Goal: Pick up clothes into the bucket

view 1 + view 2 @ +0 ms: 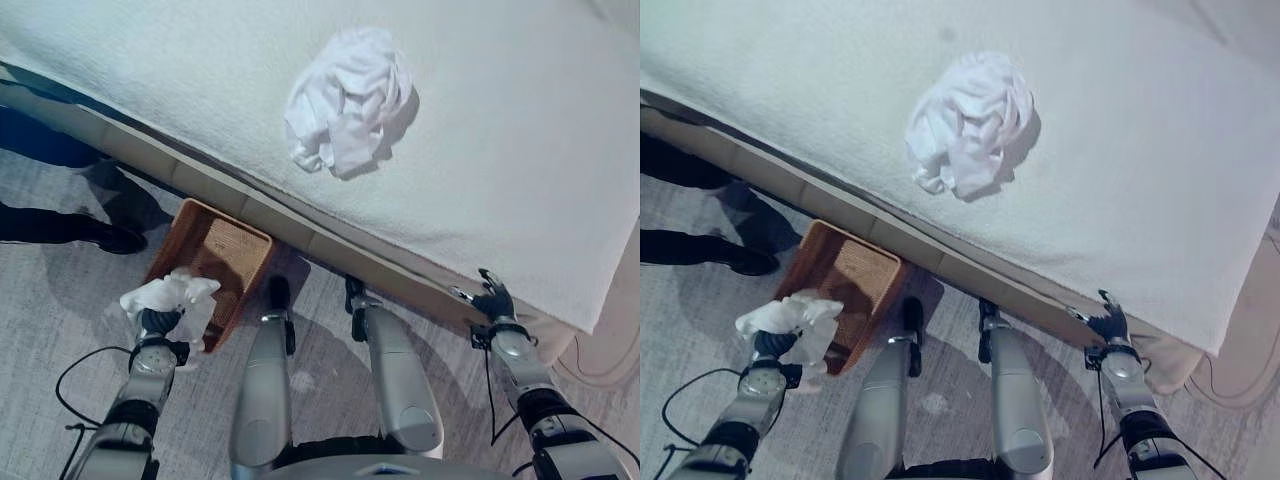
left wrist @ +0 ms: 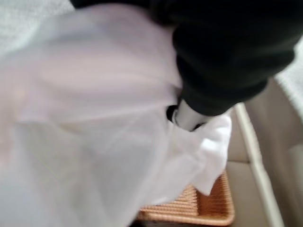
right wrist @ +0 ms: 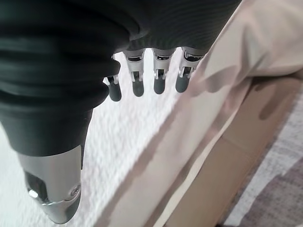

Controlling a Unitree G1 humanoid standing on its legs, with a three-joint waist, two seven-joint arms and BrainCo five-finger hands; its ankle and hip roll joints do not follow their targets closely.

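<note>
My left hand [image 1: 160,322] is shut on a white cloth [image 1: 172,297], held just above the near edge of the brown woven basket [image 1: 225,250] on the floor beside the bed. In the left wrist view the white cloth [image 2: 90,123] drapes over the hand, with the basket [image 2: 208,208] below it. A second crumpled white garment [image 1: 347,100] lies on the white bedspread [image 1: 520,150]. My right hand [image 1: 492,298] hangs open at the bed's edge, its fingers [image 3: 158,85] straight and holding nothing.
The beige bed frame [image 1: 330,245] runs diagonally behind the basket. A person's dark shoe [image 1: 110,238] and leg stand on the grey carpet to the left of the basket.
</note>
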